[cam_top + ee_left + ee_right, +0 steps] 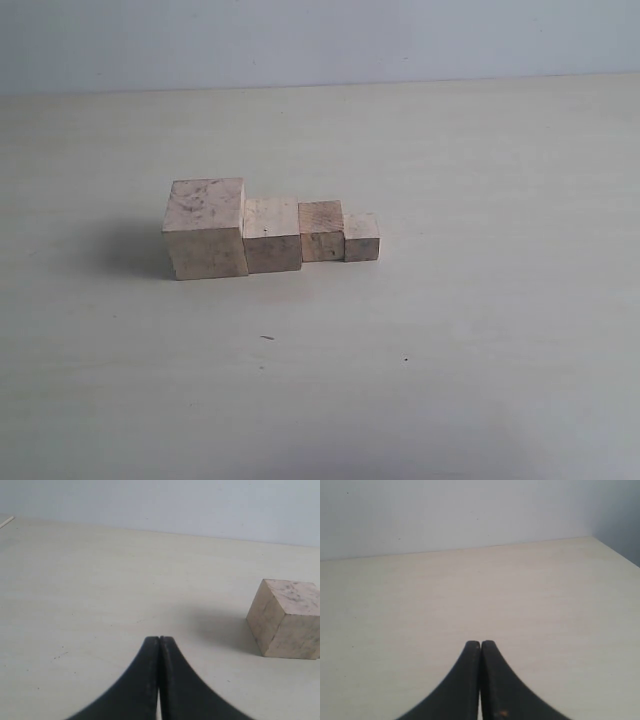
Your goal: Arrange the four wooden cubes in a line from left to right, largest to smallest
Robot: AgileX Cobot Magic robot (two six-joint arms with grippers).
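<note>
Honestly, the four wooden cubes (272, 235) sit touching in a left-to-right row on the table (470, 390), biggest nearest the left hand (159, 640), which like the right hand (480, 644) is pressed together, empty.

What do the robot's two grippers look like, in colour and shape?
Both the left gripper and the right gripper have two matte black fingers, broad at the base and curving to narrow rounded tips. The right one carries a tiny orange speck near its base. No cables or arm links show.
</note>
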